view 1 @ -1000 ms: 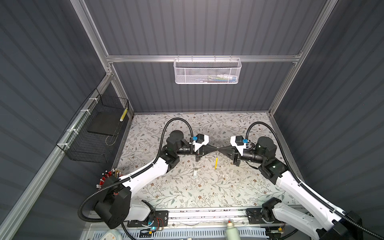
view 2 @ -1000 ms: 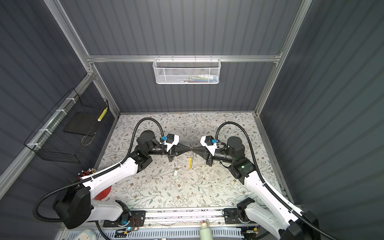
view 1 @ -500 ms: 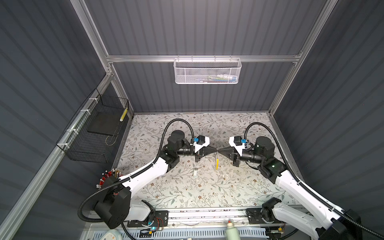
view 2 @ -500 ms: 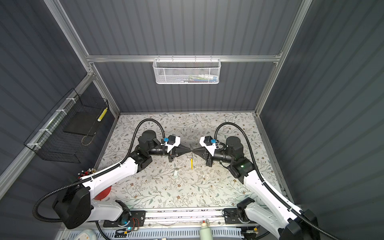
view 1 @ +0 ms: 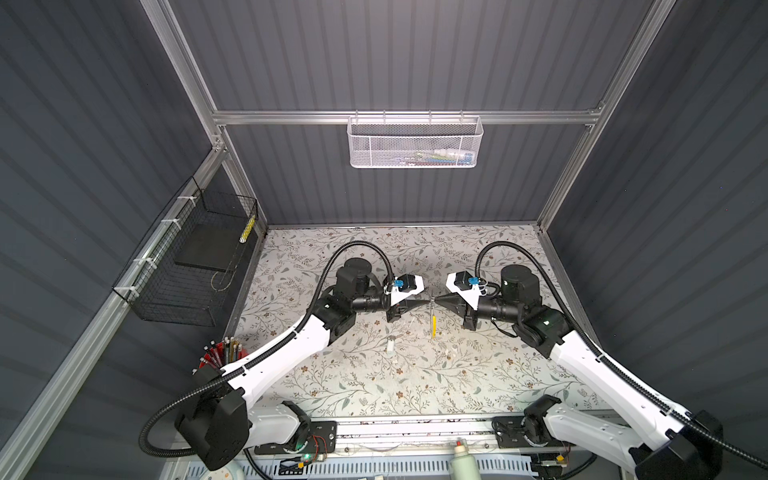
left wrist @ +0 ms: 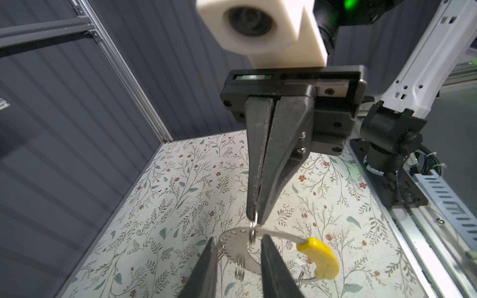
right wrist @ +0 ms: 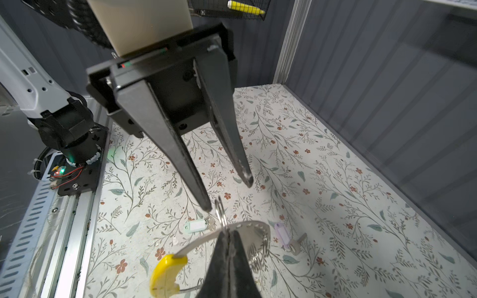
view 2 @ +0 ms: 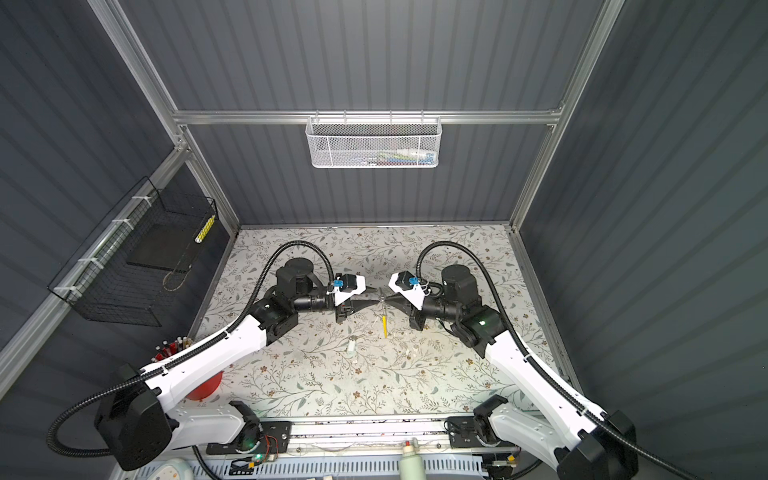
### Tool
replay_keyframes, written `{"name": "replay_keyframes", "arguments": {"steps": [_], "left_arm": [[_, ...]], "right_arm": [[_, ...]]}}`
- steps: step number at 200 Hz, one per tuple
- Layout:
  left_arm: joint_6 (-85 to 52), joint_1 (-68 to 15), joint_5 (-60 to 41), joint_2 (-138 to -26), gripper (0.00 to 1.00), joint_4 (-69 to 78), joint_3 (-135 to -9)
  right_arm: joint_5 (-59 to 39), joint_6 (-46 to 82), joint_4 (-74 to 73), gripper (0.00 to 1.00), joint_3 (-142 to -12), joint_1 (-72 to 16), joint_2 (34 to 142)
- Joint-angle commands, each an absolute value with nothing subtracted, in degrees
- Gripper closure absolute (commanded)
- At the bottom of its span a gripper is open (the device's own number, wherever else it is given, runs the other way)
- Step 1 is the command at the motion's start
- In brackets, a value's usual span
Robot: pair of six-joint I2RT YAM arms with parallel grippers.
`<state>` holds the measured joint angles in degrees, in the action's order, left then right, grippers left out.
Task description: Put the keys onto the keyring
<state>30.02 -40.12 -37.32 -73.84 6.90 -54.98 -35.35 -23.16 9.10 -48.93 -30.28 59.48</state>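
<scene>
Pinching the keyring [right wrist: 255, 231] by one small ring [left wrist: 253, 228], the right claw [left wrist: 255, 222] holds it above the tabletop [right wrist: 335, 180]. The left claw [right wrist: 229, 196] stands open, fingers either side of that ring. A mint-tagged key [right wrist: 196, 227] and a lilac-tagged key [right wrist: 281, 236] lie below.

keys [view 1: 390, 345]: too small to resolve in both top views | keyring [right wrist: 253, 231]: partly hidden behind right claw [right wrist: 227, 236]
</scene>
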Motion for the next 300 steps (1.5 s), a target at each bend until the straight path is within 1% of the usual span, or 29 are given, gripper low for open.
{"name": "replay_keyframes", "arguments": {"steps": [1, 43, 85, 165, 220, 300], "left_arm": [[35.56, -40.77, -34.61, -72.88, 0.72, 0.62, -57.02], [35.9, -40.95, -34.21, -72.71, 0.72, 0.45, -56.27], [35.12, -40.96, -34.38, -71.59, 0.71, 0.92, -54.54], [35.7, -40.96, -39.06, -72.95, 0.71, -0.55, -55.03], [36.21, -40.96, -38.24, -73.53, 0.71, -1.03, -55.28], [36.03, -40.96, -38.02, -73.57, 0.79, -0.35, -55.17]], "right_arm": [[-28.76, -27.87, 14.73, 1.0, -51.41, -32.38, 60.51], [-26.44, -29.14, 9.93, 1.0, -48.67, -34.04, 58.88], [-24.9, -30.79, 6.91, 1.0, -46.05, -34.38, 56.92], [-24.98, -31.0, 1.65, 1.0, -43.17, -34.66, 55.18], [-25.59, -32.43, -0.24, 1.0, -41.84, -35.41, 54.23], [-27.77, -32.59, 0.08, 1.0, -42.19, -35.85, 54.4]]}}
